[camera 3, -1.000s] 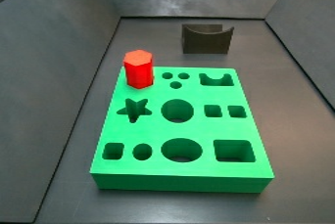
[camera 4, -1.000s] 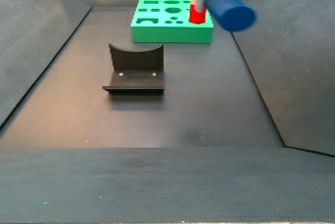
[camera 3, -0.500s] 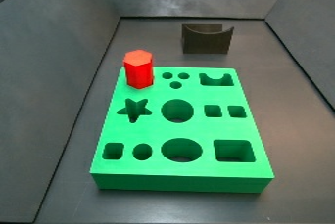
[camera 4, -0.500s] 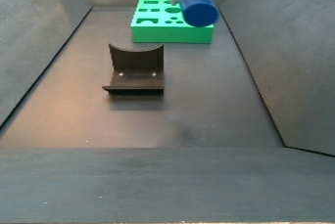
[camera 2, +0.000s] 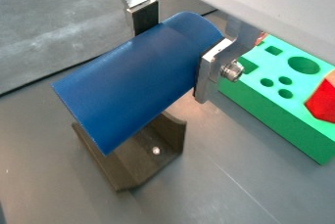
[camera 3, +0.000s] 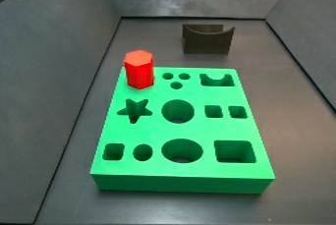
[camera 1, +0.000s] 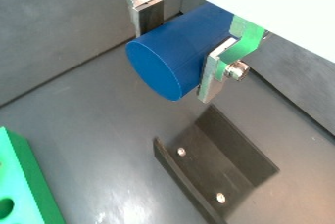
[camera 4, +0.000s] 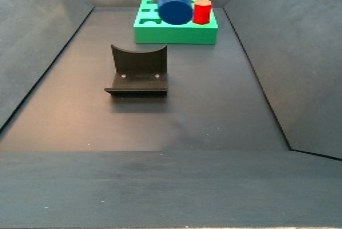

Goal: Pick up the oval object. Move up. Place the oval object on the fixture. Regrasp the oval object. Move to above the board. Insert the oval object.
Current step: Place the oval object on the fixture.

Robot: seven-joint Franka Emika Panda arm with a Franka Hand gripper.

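Clamping the oval object, gripper jaws; fixture partly hidden beneath.

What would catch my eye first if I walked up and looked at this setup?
Probably the dark blue oval object, clamped between the gripper's silver fingers and hanging in the air above the dark fixture on the floor. Next comes the bright green board full of shaped holes, with a red hexagonal peg standing upright in its corner.
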